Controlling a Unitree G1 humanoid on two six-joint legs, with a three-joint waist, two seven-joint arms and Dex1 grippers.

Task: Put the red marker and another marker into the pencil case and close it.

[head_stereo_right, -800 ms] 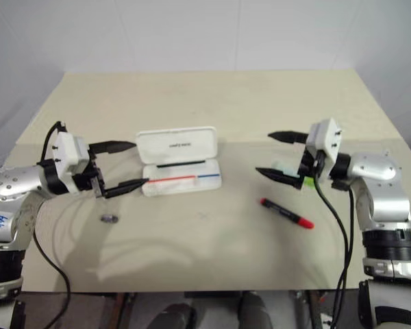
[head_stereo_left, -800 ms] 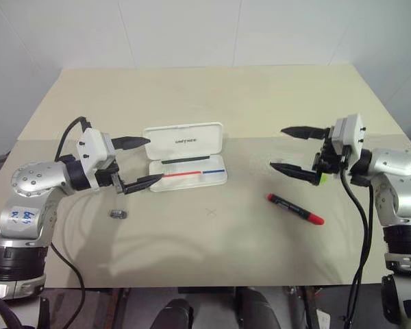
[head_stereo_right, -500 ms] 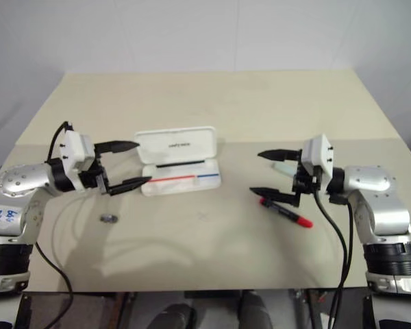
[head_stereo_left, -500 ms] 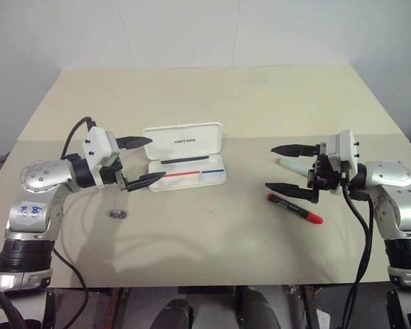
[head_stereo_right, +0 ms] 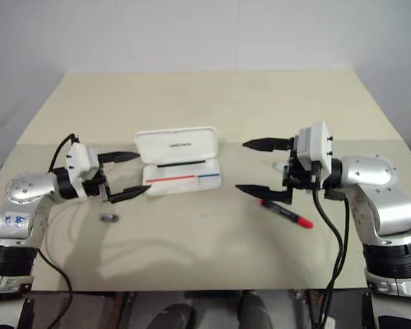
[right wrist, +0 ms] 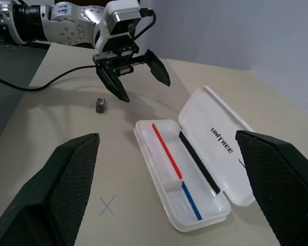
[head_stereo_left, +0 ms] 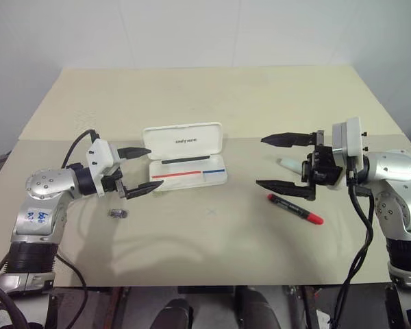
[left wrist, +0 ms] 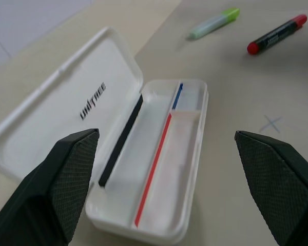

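Beige table, wide and bare across its far half, everything clustered on the near half. Pencil case lies open near the middle-left, lid tipped back with dark lettering on its inner face, tray toward the robot with a black strip along the hinge side and a red-and-blue line along the floor; tray holds no marker. Left gripper hovers level just off the case's left end, fingers spread wide, nothing between them; its upper finger reaches toward the lid's left edge, its lower finger toward the tray's near-left corner, whether either touches cannot be told. From the left wrist view the case sits straight ahead between the two spread fingers. Right gripper hangs level well to the right of the case, pointing left toward it, fingers likewise released and wide apart, empty. Red marker lies flat on the table just below and slightly right of the right gripper's lower finger, black barrel end toward the case, red cap pointing away to the right; not gripped. Pale mint-green marker lies on the table behind the right gripper, partly hidden by its fingers and body, apart from the red one. Small grey metal piece sits on the table just below the left gripper, apart from the case.
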